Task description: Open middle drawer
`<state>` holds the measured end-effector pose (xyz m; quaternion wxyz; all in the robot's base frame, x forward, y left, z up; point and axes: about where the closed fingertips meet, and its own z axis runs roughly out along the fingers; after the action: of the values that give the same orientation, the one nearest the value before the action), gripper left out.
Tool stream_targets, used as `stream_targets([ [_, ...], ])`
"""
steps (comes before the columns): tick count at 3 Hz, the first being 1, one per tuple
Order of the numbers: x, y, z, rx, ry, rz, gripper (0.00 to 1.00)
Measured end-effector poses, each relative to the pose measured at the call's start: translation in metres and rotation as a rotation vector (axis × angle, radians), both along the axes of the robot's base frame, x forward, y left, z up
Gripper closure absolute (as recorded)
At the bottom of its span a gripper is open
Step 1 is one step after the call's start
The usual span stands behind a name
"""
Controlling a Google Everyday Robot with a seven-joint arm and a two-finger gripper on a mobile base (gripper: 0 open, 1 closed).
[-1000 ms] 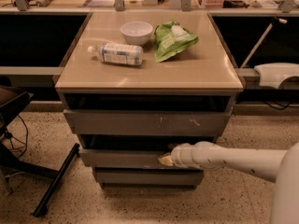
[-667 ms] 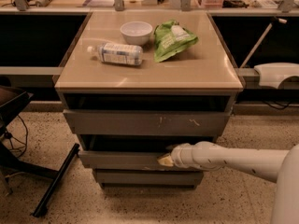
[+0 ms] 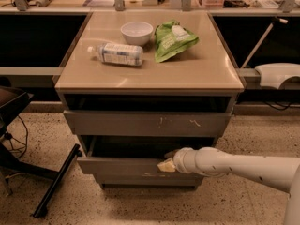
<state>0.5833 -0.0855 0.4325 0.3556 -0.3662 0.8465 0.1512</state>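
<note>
Cabinet: low grey unit with a beige top (image 3: 201, 71) and 3 stacked drawers, standing on a speckled floor (image 3: 140, 205).
Middle drawer: the wide, shallow grey drawer with a flat handleless front (image 3: 117, 167) is the 2nd of the 3; it juts forward of the other fronts, with a dark gap open behind its top edge and a small pale chip at its lower edge.
Top drawer: grey front with white scratches (image 3: 145, 123), directly above.
Bottom drawer: plain grey front (image 3: 140, 180), mostly hidden under the middle one.
Gripper: yellowish-tipped gripper (image 3: 167, 165) at the top edge of the middle drawer's front, right of centre, touching it.
Jaws: hidden against the drawer edge, so whether apart or together is not discernible.
Arm: white tubular arm (image 3: 239, 167) entering from the right.
On top: 1 white bowl (image 3: 137, 33), 1 clear plastic bottle lying on its side (image 3: 117, 54), 1 green crumpled bag (image 3: 174, 41).
Left: black chair base (image 3: 55, 183) on the floor.
</note>
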Motion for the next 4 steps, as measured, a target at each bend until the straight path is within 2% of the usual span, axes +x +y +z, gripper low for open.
stream_targets([
  [2, -0.013, -0.005, 0.001, 0.003, -0.005, -0.013, 1.0],
  [4, -0.037, -0.012, 0.004, 0.005, -0.002, -0.037, 1.0],
])
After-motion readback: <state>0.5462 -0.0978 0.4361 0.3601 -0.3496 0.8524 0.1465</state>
